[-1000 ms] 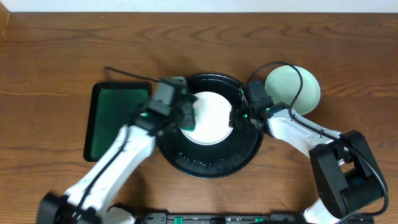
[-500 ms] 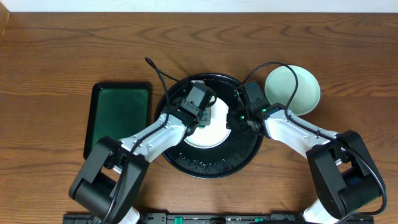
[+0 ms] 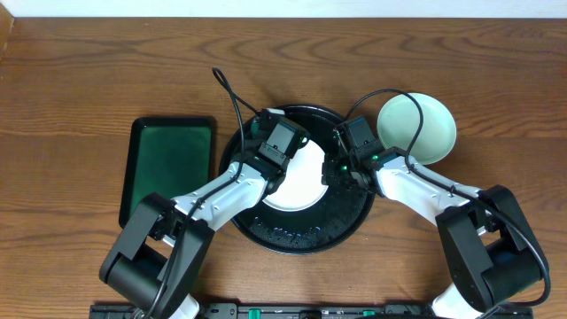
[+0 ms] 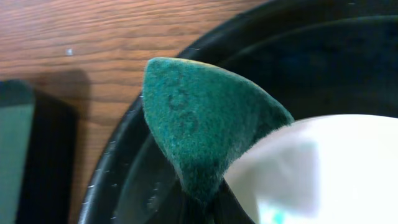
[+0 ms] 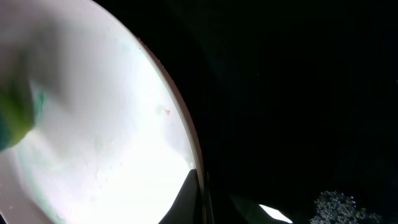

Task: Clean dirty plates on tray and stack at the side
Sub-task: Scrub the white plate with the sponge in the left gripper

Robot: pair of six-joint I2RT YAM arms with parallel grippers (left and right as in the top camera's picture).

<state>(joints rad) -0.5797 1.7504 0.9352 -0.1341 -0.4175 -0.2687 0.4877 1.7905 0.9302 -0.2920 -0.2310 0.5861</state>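
A white plate [image 3: 299,180] lies in the round black tray [image 3: 292,232]. My left gripper [image 3: 273,146] is shut on a dark green sponge [image 4: 199,124] and holds it over the plate's far left rim [image 4: 323,174], above the tray's wall [image 4: 118,180]. My right gripper [image 3: 337,168] is shut on the plate's right rim; one finger [image 5: 189,199] lies on the white plate [image 5: 93,124], the other is hidden under it. A pale mint plate [image 3: 416,128] sits on the table right of the tray; I cannot tell if another lies beneath it.
A rectangular dark-green tray [image 3: 168,168] lies left of the black tray, also at the left edge of the left wrist view [image 4: 15,155]. Water drops speckle the black tray's front [image 3: 292,229]. Both arms cross over the tray's sides.
My left gripper was already over the white plate's left part with the sponge; it has turned, then shifted slightly toward the plate's far left rim. The right gripper stays on the rim.
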